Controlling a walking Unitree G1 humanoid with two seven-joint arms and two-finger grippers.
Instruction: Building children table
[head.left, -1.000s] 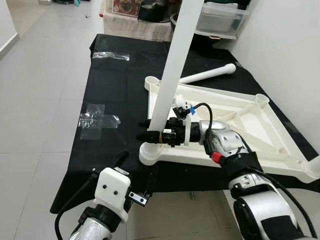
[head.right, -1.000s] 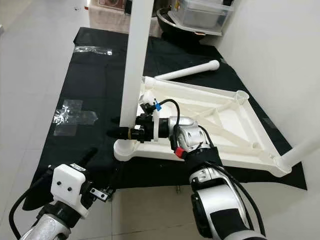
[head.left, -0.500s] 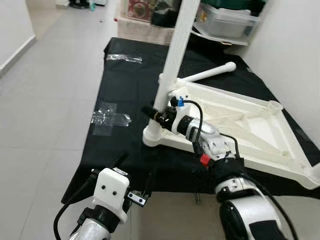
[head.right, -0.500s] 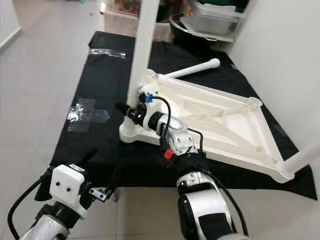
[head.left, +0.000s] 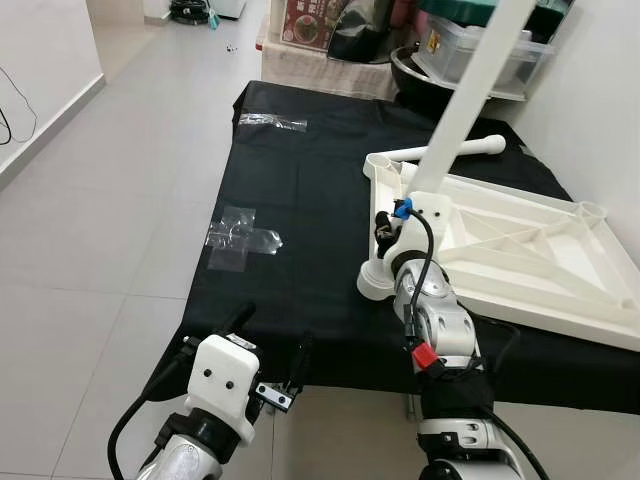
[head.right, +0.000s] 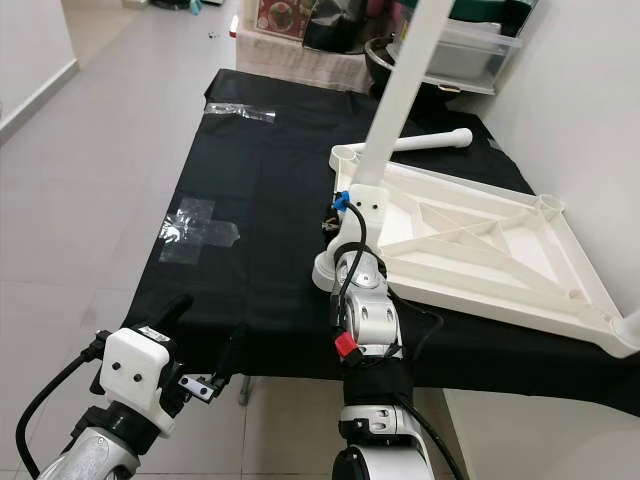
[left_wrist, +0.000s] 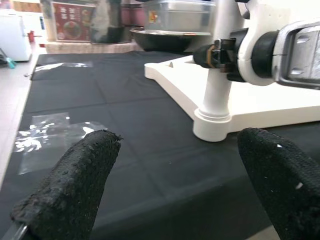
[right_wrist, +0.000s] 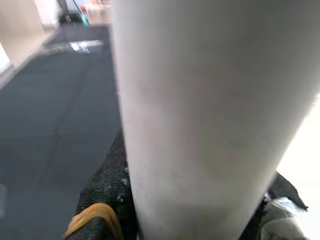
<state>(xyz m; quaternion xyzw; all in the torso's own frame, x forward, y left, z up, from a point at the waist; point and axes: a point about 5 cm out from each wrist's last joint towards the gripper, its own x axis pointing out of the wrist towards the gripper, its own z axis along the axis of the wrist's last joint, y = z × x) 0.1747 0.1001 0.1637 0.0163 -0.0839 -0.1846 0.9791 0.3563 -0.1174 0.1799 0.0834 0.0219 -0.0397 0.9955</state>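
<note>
the left gripper (head.left: 268, 355) is hanging idle over the near edge of the black cloth (head.left: 300, 200), its two fingers spread apart and holding nothing. patches of clear tape (head.left: 242, 229) are sticking to the cloth further out. moving right, the white table frame (head.left: 520, 250) is lying upside down on the cloth, and one white leg (head.left: 462, 100) is already standing in the near corner socket (head.left: 378, 283), leaning slightly. the right gripper (left_wrist: 216, 54) is clamping this leg just above the socket, its fingers closed around the tube. whether the leg is fully seated is hard to judge. a second, loose leg (head.left: 452, 151) is lying on the cloth just behind the frame, well apart from either gripper. the back left socket (head.left: 380, 163) and far right socket (head.left: 590, 211) are looking empty, so most of the build seems to be remaining.
</note>
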